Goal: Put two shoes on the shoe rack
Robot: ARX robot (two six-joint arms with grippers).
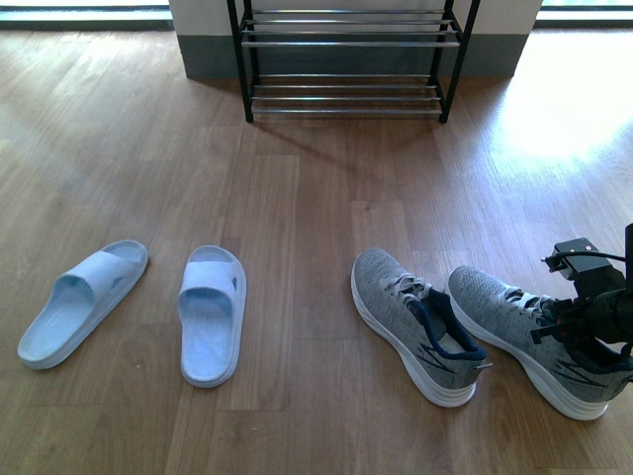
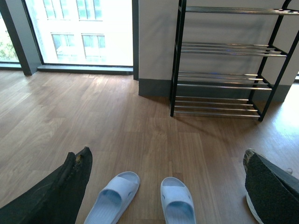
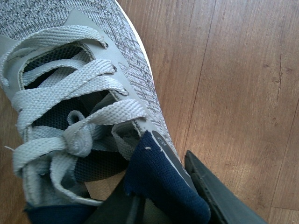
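Two grey knit sneakers lie on the wood floor at the front right. My right gripper (image 1: 579, 322) is shut on the right sneaker (image 1: 519, 336), at the front of its opening. In the right wrist view the gripper (image 3: 163, 198) pinches that sneaker's (image 3: 93, 70) navy collar, one finger inside the opening and one outside. The other sneaker (image 1: 415, 327) lies free to its left. The black shoe rack (image 1: 346, 59) stands at the back against the wall, its bars bare. My left gripper (image 2: 167, 154) hangs open above the floor, facing the rack (image 2: 224, 79), holding nothing.
A pair of pale blue slides (image 1: 84, 302) (image 1: 213, 312) lies at the front left, also under my left gripper (image 2: 112, 198) (image 2: 177, 203). A large window (image 2: 79, 32) sits left of the rack. Wood floor stretches between the shoes and the rack.
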